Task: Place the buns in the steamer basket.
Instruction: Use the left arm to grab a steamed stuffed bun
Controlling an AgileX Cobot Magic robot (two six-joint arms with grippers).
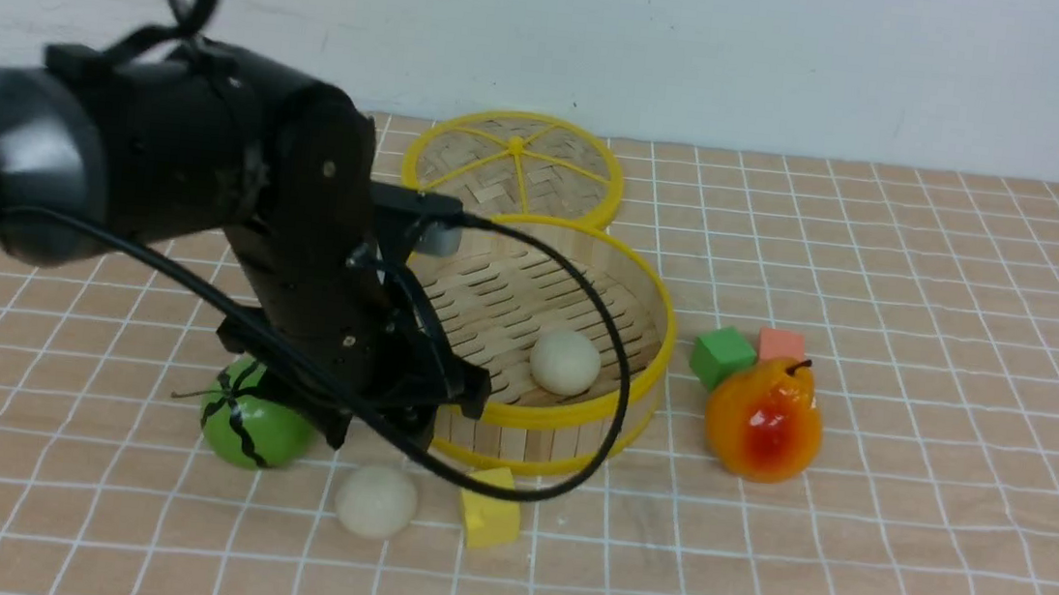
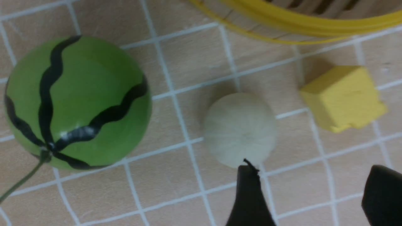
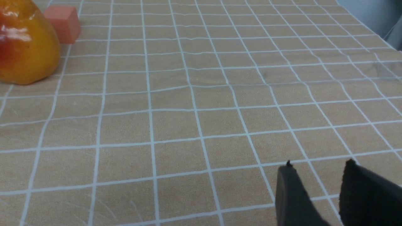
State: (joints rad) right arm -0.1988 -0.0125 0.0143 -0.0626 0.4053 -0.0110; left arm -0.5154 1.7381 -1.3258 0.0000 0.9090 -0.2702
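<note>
left hand (image 1: 381,424) is hovering near a bun (image 1: 377,502) on the tabletop (image 1: 756,572); another bun (image 1: 565,361) is lying in the steamer basket (image 1: 566,420). left wrist: fingers (image 2: 248,201) are standing apart, empty; smooth, likely light, the bun is needing a grip across its middle. right wrist: right hand (image 3: 318,164) is idling open.

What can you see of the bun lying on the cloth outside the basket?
The bun is a small, matte, off-white ball with faint lines meeting at its top, dough-like and undented. It rests on the checked cloth in front of the steamer basket, between the green melon and the yellow block, apart from all three. In the left wrist view one fingertip of the open left gripper overlaps its edge; contact cannot be judged.
</note>
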